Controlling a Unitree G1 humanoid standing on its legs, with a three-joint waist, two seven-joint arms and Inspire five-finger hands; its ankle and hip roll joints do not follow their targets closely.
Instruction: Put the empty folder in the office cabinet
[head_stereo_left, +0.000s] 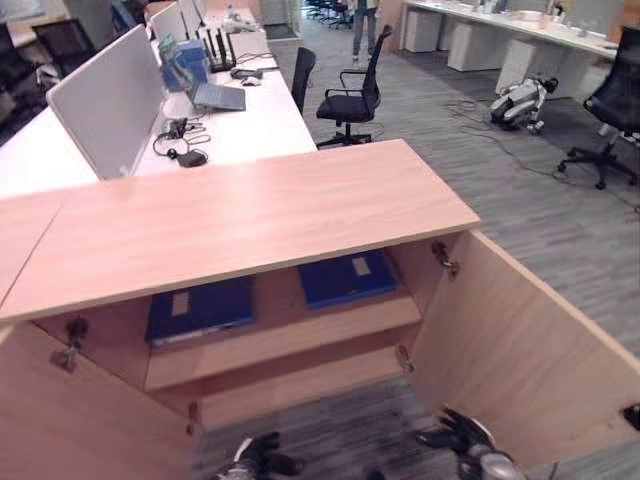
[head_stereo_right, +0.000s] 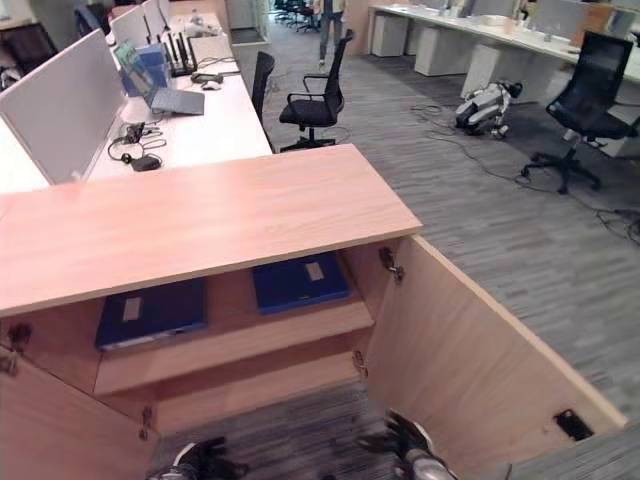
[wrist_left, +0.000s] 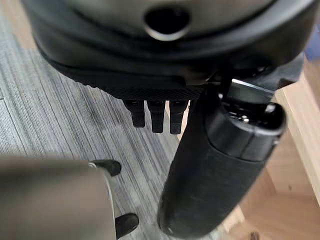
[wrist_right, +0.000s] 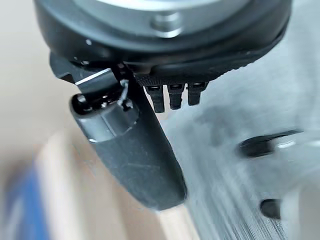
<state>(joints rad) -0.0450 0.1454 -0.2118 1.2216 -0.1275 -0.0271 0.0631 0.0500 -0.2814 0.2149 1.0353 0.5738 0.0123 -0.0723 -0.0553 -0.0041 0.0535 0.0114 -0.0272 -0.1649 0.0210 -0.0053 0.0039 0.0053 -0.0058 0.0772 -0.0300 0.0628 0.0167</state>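
At the near edge, low over the carpet, left hand (head_stereo_left: 262, 458) and right hand (head_stereo_left: 462, 435) hang before the open cabinet (head_stereo_left: 250, 215), both empty. Wrist views: each hand's fingers straight, thumb out, nothing held. Right door (head_stereo_left: 520, 350) swung wide toward the near right; left door (head_stereo_left: 80, 420) open at near left. On the shelf (head_stereo_left: 285, 335), two blue folders lie flat: left folder (head_stereo_left: 200, 310), right folder (head_stereo_left: 345, 277), well apart. Judgement: placing looks done; step in hand is likely retreat or closing the doors. To do well, keep fingers clear of the hinges and push each door on its outer face, one at a time. Beyond, a bench (head_stereo_left: 230, 120) with a chair (head_stereo_left: 350, 95).
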